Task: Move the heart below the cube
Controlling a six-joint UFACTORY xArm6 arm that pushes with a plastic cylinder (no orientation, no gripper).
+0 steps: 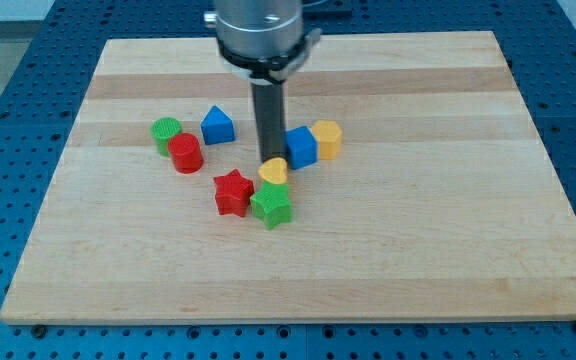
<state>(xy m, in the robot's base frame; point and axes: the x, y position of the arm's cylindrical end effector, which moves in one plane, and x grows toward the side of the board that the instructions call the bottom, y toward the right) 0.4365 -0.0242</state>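
The yellow heart [274,171] lies near the board's middle, just below and left of the blue cube [300,147]. My tip [269,160] stands at the heart's upper edge, touching or nearly touching it, and just left of the blue cube. The green star [271,204] sits directly below the heart and the red star [233,192] lies to its lower left.
A yellow hexagonal block [326,139] touches the blue cube's right side. A blue house-shaped block [217,125], a green cylinder [166,132] and a red cylinder [185,153] stand to the view's left. The wooden board [448,240] ends on all sides in blue pegboard.
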